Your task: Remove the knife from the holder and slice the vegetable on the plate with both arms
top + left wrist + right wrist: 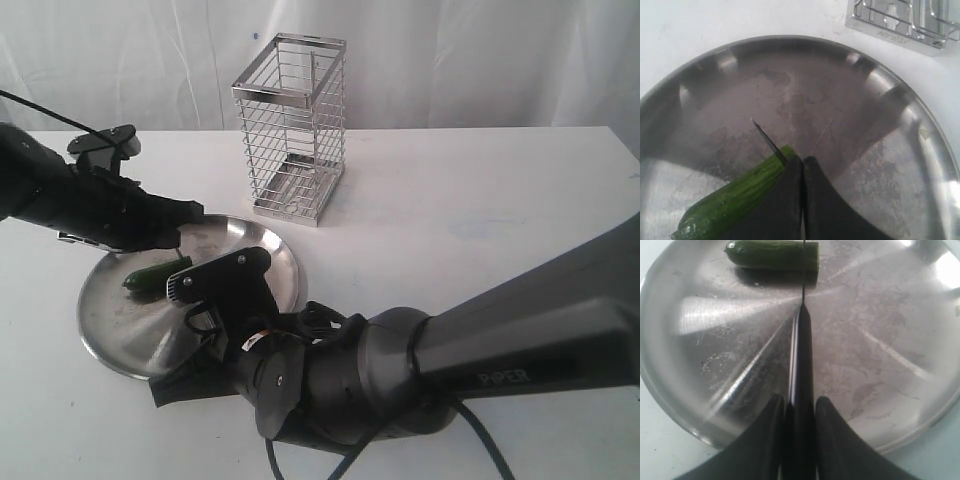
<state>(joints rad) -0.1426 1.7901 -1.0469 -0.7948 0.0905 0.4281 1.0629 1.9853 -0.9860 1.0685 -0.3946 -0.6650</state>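
The plate (262, 243) lies on the white table with the vegetable (153, 278) on its left part. In the left wrist view my left gripper (802, 159) is shut with nothing between its fingers, its tips above the cut end of the vegetable (735, 200). My right gripper (800, 407) is shut on the black handle of the knife (802, 350). The blade points across the plate (880, 340) and meets the vegetable (772, 254) close to its cut end. The blade tip (767, 140) shows past the vegetable. In the exterior view the right arm hides the knife.
The holder (290, 130) stands behind the plate with nothing inside; its base (900, 30) shows just past the plate rim. The bulky right arm (480, 350) fills the front right of the table. A white curtain hangs behind.
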